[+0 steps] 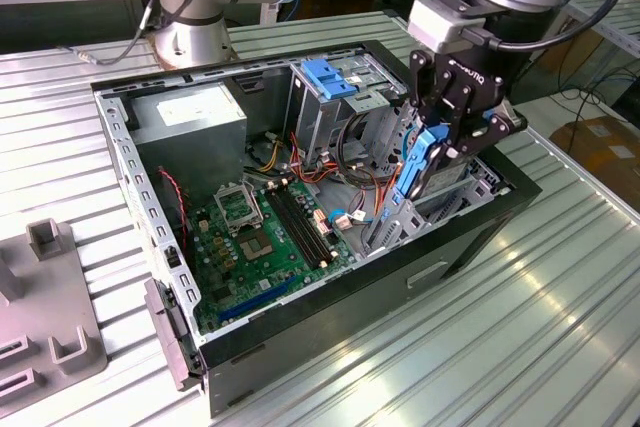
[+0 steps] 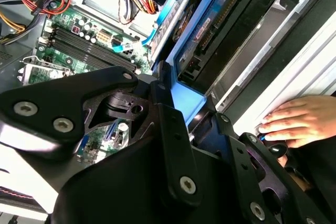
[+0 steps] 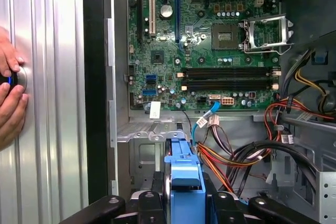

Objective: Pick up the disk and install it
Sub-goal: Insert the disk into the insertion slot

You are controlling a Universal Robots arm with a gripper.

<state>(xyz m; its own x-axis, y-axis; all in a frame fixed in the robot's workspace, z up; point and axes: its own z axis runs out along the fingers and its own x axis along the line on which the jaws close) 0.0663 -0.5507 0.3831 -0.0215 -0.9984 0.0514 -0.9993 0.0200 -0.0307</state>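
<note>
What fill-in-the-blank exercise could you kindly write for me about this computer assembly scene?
1. The tool is shut on the disk, whose carrier rails are ____.
2. The motherboard inside the open case is ____.
3. A person's ____ rests on the table beside the case.
Missing words: blue; green; hand.

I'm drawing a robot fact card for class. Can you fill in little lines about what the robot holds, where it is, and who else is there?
gripper: shut on the disk, at its blue rails
disk pose: on edge, tilted, lower end down inside the open computer case
fully seated: cannot tell
motherboard: green, on the case floor
blue bracket: on top of the grey drive cage, apart from the gripper
person's hand: resting on the table beside the case
</note>
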